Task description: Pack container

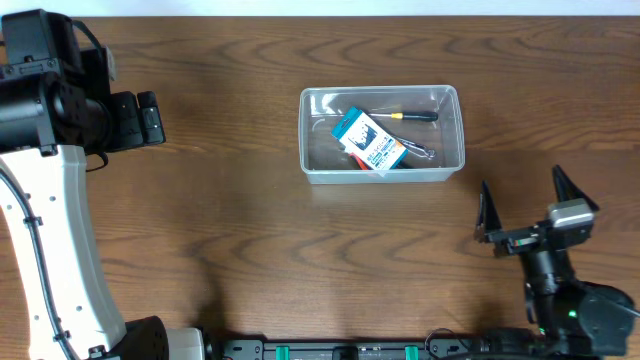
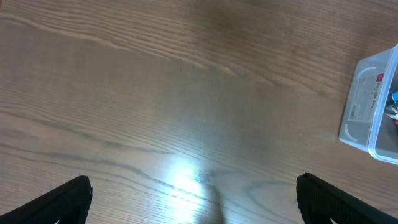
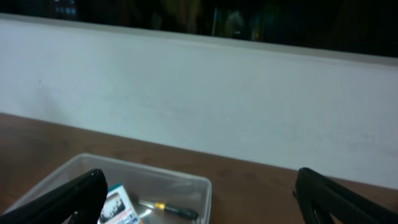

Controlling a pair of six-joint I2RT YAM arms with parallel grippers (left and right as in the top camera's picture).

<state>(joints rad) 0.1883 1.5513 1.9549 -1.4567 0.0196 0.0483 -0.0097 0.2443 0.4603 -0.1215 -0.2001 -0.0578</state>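
The clear plastic container (image 1: 312, 135) stands at the middle right of the table. Inside it lie a small blue-and-white box (image 1: 368, 141), a black-handled screwdriver (image 1: 412, 116) and some metal tools. The container also shows in the right wrist view (image 3: 205, 186) and at the right edge of the left wrist view (image 2: 356, 127). My left gripper (image 2: 194, 190) is open and empty above bare wood at the far left. My right gripper (image 1: 530, 203) is open and empty, near the front right and short of the container.
A white wall (image 3: 199, 93) runs behind the table's far edge. My left arm's white link (image 1: 60, 250) spans the left side of the table.
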